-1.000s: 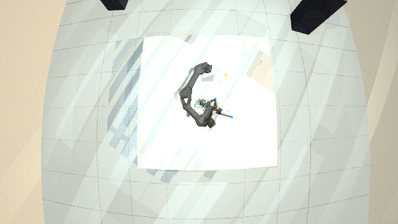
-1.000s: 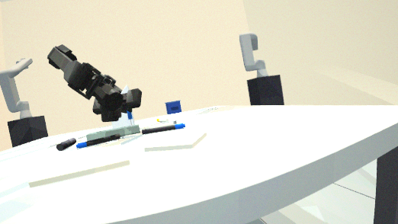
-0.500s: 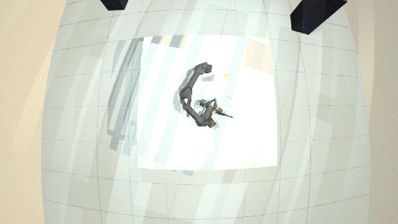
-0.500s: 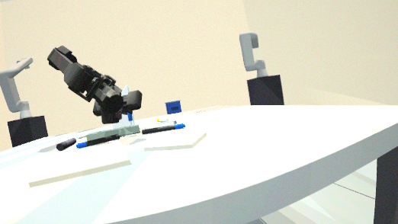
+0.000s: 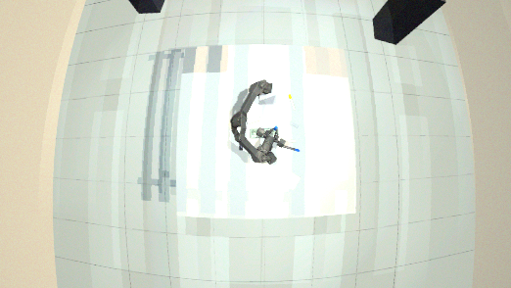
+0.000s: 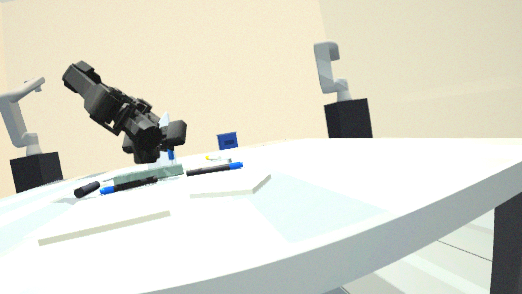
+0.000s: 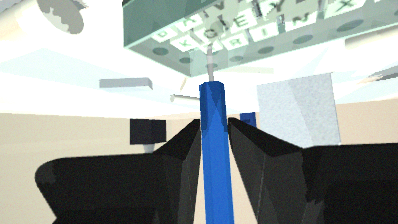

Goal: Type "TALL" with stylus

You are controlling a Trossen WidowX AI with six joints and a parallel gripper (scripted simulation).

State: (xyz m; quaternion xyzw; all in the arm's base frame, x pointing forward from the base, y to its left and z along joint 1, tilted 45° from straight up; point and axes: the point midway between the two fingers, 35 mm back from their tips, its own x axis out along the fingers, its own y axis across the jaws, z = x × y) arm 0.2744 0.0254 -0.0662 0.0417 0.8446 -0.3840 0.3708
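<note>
The stylus [image 7: 215,150] [image 6: 171,154] has a blue body and a thin grey tip. My gripper [image 7: 213,124] is shut on its blue body, and the stylus points at the keyboard. The pale green keyboard [image 7: 145,20] [image 6: 150,174] lies on the desk, with white lettered keys partly in view at the top of the wrist view. The thin tip overlaps the near rows around the K, G and T area. Glare blurs several letters, and I cannot tell if the tip touches a key. In the top view the arm partly covers the keyboard.
A black pen with a blue end [image 6: 215,169] lies right of the keyboard, another black pen [image 6: 135,184] in front of it. A black cylinder [image 6: 87,189] lies at the left. Flat pale slabs [image 6: 105,227] lie nearer the camera. A blue box [image 6: 227,141] [image 7: 247,119] stands behind.
</note>
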